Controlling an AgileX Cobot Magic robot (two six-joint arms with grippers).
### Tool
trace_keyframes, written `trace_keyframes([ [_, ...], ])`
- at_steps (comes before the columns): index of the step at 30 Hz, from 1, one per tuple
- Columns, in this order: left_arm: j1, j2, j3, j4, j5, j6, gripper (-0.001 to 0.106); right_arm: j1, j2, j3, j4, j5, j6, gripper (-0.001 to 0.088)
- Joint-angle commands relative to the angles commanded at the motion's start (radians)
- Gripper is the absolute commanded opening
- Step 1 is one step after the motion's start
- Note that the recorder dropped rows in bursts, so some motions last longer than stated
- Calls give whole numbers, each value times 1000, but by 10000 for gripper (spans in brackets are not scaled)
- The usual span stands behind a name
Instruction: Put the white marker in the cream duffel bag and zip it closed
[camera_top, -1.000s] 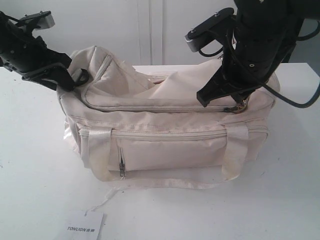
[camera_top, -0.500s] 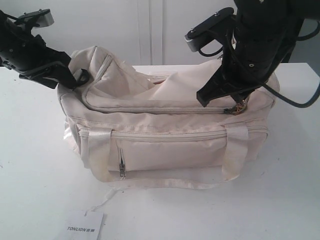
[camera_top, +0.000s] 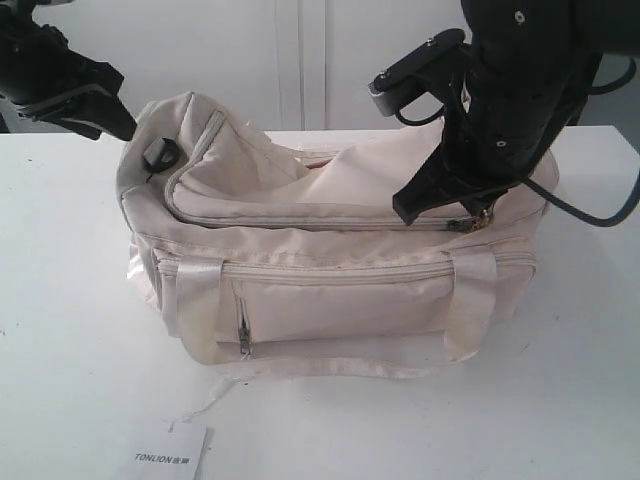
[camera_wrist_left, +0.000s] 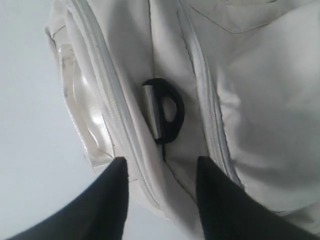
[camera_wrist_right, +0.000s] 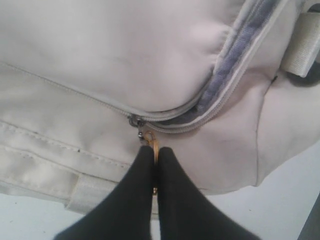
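A soft cream fabric bag (camera_top: 330, 290) slumps at the middle of a white desk (camera_top: 80, 380), its satin straps (camera_top: 195, 300) glossy, its lid crumpled, its curved top zip (camera_top: 300, 218) running to a slider near the right end. A black D-shaped loop (camera_wrist_left: 167, 117) on a metal bar sits at the bag's left end. A white paper tag (camera_top: 170, 455) at the desk's near edge reads "TONLION". The right arm leans steeply down over the bag's right end, the right gripper (camera_wrist_right: 154, 149) with fingers pressed together, pinching the gold ring pull (camera_wrist_right: 150, 137). The left gripper (camera_wrist_left: 161, 162) hangs raised above the desk's far left corner, near the bag's left end, fingers spread and holding nothing. The marker is out of sight
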Motion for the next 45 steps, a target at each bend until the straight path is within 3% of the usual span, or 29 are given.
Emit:
trace_keyframes([
  [3, 0, -22, 0, 0, 18, 0, 87, 0, 0, 0, 16, -4, 0, 0],
  [5, 0, -31, 0, 0, 32, 0, 0, 0, 0, 0, 16, -4, 0, 0],
  [11, 0, -34, 0, 0, 74, 5, 0, 0, 0, 0, 18, -6, 0, 0],
  [19, -57, -76, 32, 1, 65, 164, 0, 0, 0, 0, 18, -2, 0, 0],
  [23, -70, -135, 104, 1, -6, 241, 0, 0, 0, 0, 18, 0, 0, 0],
  [29, -86, -304, 301, -8, -192, 379, 0, 0, 0, 0, 18, -2, 0, 0],
  [35, -236, -374, 453, -8, -323, 557, 0, 0, 0, 0, 18, -2, 0, 0],
  [41, -336, -429, 590, -2, -536, 651, 0, 0, 0, 0, 18, -2, 0, 0],
  [45, -369, -480, 653, 0, -599, 691, 0, 0, 0, 0, 18, -2, 0, 0],
])
